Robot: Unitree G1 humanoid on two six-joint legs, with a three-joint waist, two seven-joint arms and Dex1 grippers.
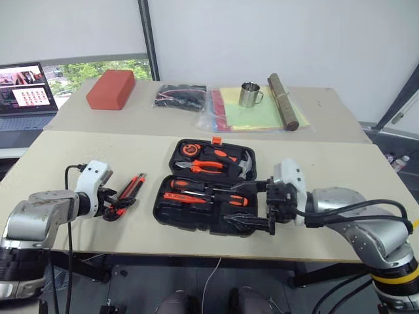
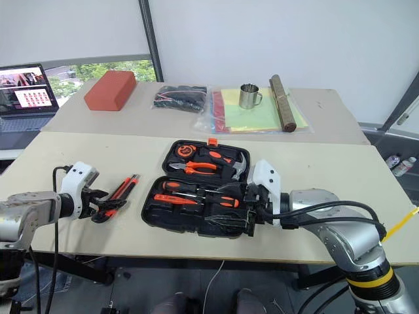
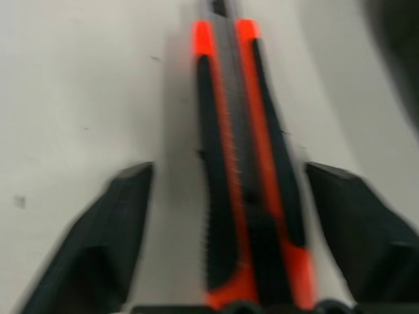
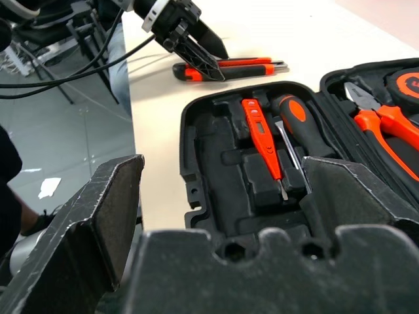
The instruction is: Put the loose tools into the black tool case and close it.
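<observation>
Left gripper [image 2: 105, 207] straddles the knife [image 3: 245, 176]; the case [image 1: 204, 191] lies open mid-table.

The knife lies flat on the table [image 1: 85, 147], just left of the case, with a finger [image 3: 98, 239] on each side of its near end and a gap to both, so nothing is gripped. The right gripper [image 1: 252, 204] hangs at the case's near right corner, jaws wide and empty. In the case's near half lie a slim red screwdriver [image 4: 263, 136] and a black-handled screwdriver [image 4: 292, 131]; pliers [image 1: 211, 167] sit in the far half.
</observation>
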